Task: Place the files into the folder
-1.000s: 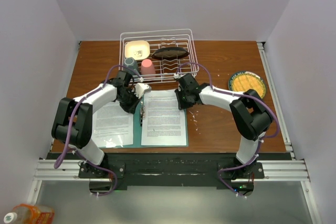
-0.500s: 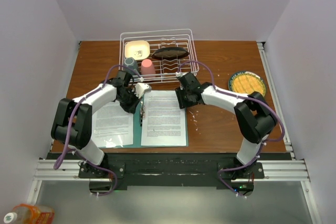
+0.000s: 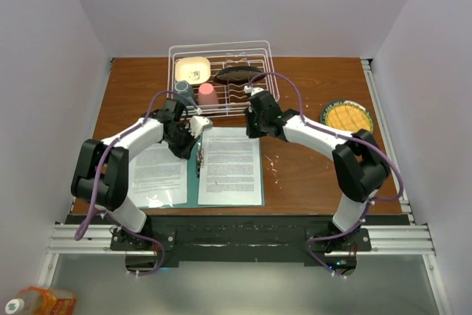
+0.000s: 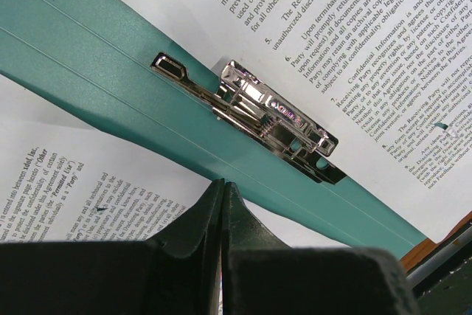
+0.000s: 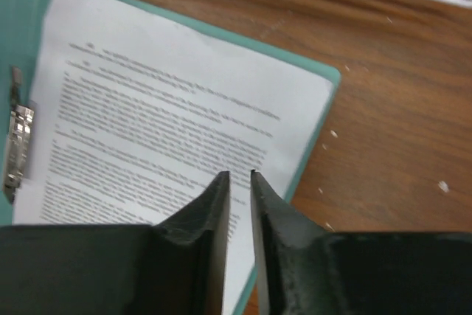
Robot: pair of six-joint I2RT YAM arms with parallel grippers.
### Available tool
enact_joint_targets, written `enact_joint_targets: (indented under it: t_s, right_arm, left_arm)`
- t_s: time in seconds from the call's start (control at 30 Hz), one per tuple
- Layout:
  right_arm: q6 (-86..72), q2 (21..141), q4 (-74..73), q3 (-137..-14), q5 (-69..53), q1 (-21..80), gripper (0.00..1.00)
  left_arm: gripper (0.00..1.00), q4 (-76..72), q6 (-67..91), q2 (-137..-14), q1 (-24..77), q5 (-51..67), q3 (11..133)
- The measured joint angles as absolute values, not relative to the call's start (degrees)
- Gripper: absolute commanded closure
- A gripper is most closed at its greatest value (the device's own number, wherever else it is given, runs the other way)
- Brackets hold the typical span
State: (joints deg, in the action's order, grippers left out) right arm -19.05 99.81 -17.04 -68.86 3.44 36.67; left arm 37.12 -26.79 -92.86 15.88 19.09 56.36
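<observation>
- The left arm (image 3: 125, 145) is bending its elbow outward and reaching inward, its wrist tilting down; the left fingers (image 4: 223, 193) are pressing tightly together and gripping nothing.
- The right arm (image 3: 324, 138) is mirroring that pose, with its elbow out and its forearm stretching inward; the right fingers (image 5: 225, 189) are standing slightly apart, with a slim gap and nothing between them.
- One thin, flat teal-green folder (image 4: 88, 57) is lying open on the brown wooden surface (image 3: 310, 175), its spine running just ahead of the left fingers.
- One small shiny metal clip (image 4: 273, 119) is sitting on that spine, just beyond the left fingers and apart from them.
- Two spreads of white paper sheets (image 3: 230, 167) printed with black text are lying on the folder. One is under the right fingers; the other is across the spine, beside the left fingers. How many sheets each spread holds cannot be told.
- Beyond both pairs of fingers, one white wire rack (image 3: 221, 43) is standing; one yellow round plate (image 3: 346, 117) is lying well outside the right fingers.
</observation>
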Motion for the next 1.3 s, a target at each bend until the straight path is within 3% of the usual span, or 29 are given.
enact_joint_targets:
  t_s: [0.17, 0.43, 1.3]
  right_arm:
    - [-22.2, 106.3, -10.7, -71.4, 0.0, 38.2, 0.95]
    - [-27.0, 113.6, -4.7, -71.5, -4.2, 43.5, 0.97]
    - [-35.7, 110.3, 2.9, -70.1, -6.5, 44.0, 1.0]
  left_arm:
    - [0.96, 37.1, -26.7, -92.7, 15.9, 19.5, 56.4]
    - [0.96, 37.1, -26.6, -92.8, 15.9, 20.6, 56.4]
    - [0.96, 33.8, -26.5, -95.9, 16.3, 20.6, 56.4]
